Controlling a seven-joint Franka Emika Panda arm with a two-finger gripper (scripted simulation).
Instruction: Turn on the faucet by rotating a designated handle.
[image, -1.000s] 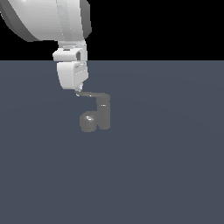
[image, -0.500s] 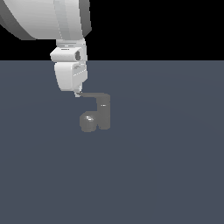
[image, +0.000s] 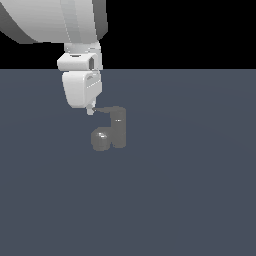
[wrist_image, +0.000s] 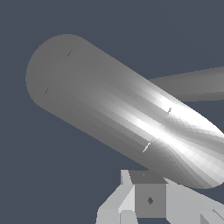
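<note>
Pushing the thin flat grey lever handle (image: 106, 109) sideways about the post of the small dull-grey metal faucet (image: 111, 131), mid-tabletop: white tool (image: 90, 111) at blade tip, grip state indiscernible; best kept low, pressing steadily near the tip.
</note>
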